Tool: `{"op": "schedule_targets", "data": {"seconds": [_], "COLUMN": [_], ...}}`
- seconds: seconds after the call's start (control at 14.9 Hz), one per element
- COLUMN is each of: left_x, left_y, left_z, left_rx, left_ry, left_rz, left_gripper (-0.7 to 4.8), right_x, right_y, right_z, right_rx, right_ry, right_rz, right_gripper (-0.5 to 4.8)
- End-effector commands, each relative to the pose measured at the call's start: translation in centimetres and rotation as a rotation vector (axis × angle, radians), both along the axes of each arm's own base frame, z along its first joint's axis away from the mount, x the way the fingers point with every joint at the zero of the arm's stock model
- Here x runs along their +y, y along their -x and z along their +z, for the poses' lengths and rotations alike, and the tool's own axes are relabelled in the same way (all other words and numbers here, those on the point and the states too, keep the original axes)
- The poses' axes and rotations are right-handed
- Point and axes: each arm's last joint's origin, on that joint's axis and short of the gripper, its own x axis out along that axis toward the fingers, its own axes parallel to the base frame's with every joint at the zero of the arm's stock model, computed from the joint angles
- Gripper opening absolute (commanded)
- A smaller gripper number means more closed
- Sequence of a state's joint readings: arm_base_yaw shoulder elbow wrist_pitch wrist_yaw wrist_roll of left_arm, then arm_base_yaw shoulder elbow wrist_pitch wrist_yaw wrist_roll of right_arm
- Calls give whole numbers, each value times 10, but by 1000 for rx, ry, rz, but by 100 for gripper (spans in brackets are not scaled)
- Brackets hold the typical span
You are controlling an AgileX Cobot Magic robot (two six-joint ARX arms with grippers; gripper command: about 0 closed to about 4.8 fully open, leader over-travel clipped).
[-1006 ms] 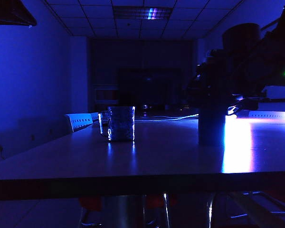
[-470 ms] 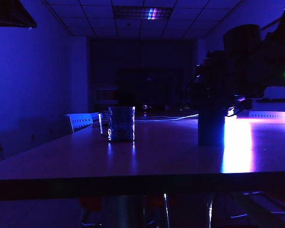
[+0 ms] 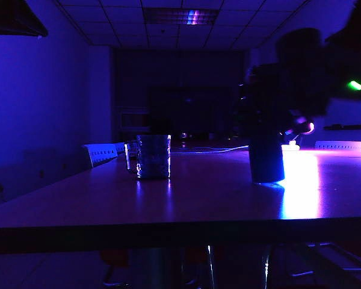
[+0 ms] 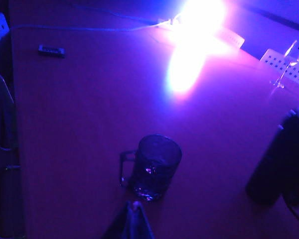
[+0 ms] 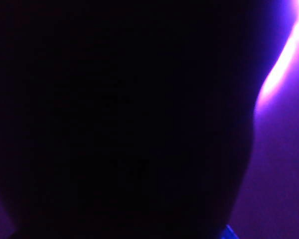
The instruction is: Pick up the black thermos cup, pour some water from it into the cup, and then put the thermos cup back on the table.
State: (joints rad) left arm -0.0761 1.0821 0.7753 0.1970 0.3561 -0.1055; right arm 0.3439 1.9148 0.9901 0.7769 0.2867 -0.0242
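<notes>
On your left, the glass mug [image 3: 153, 156] stands upright on the brown surface [image 3: 198, 205], its handle [image 4: 125, 168] out to one side in the left wrist view. The left gripper [image 4: 135, 215] hovers well away from it, and only a dark tip shows, so you cannot tell how its jaws stand. Well apart to the right, the black thermos cup [image 3: 266, 158] stands upright, its base looking barely clear of the surface or just on it; the dim light does not settle which. The right gripper [image 3: 275, 90] is a dark mass around the thermos's upper part, and the right wrist view is almost filled by the black body, so the jaws seem closed on it, though no fingertip is visible. The risks are mostly about that unseen hold: a smooth, slim cylinder gripped high can slip or swing as you raise and tip it. The flip lid cannot be made out, so water may not come, or may gush. The glare [image 4: 197, 20] beyond hides detail, and an overshoot could knock the mug.
</notes>
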Motion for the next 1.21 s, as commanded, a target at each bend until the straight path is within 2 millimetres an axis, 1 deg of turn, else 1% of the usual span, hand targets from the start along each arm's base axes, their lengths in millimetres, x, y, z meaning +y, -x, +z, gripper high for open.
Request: {"op": "schedule_targets", "data": {"seconds": [0.07,0.13,0.27,0.4,0.47,0.6,0.81,0.87,1.01,1.14,1.21], "left_x": [-1,-1,-2,-4,-4,-5,-7,-8,-8,-10,-10], "left_y": [-7,-14,-29,-44,-51,-66,-84,-89,-90,-90,-89], "left_z": [-4,-10,-26,-40,-46,-57,-50,-47,-44,-45,-45], "left_rx": [2,24,64,67,63,73,55,48,38,49,53], "left_ry": [-25,-26,-31,-32,-32,-31,-43,-42,-41,-41,-40], "left_rz": [-10,-11,-12,-12,-12,-20,-33,-34,-37,-45,-50], "left_gripper": [-6,-6,-6,-6,-6,-6,-6,-6,-6,-6,-6], "right_x": [8,11,15,19,20,23,28,32,43,51,56], "right_y": [-20,-27,-35,-40,-40,-39,-39,-39,-44,-54,-60], "right_z": [40,55,76,89,92,92,90,87,82,82,83], "right_rx": [-61,-75,-70,-104,-120,-135,-136,-135,-119,-118,-111], "right_ry": [-16,-20,-10,53,80,172,204,246,277,278,307], "right_rz": [6,6,23,121,149,162,176,187,211,219,226], "right_gripper": [143,143,143,143,143,143,143,143,143,143,143]}}
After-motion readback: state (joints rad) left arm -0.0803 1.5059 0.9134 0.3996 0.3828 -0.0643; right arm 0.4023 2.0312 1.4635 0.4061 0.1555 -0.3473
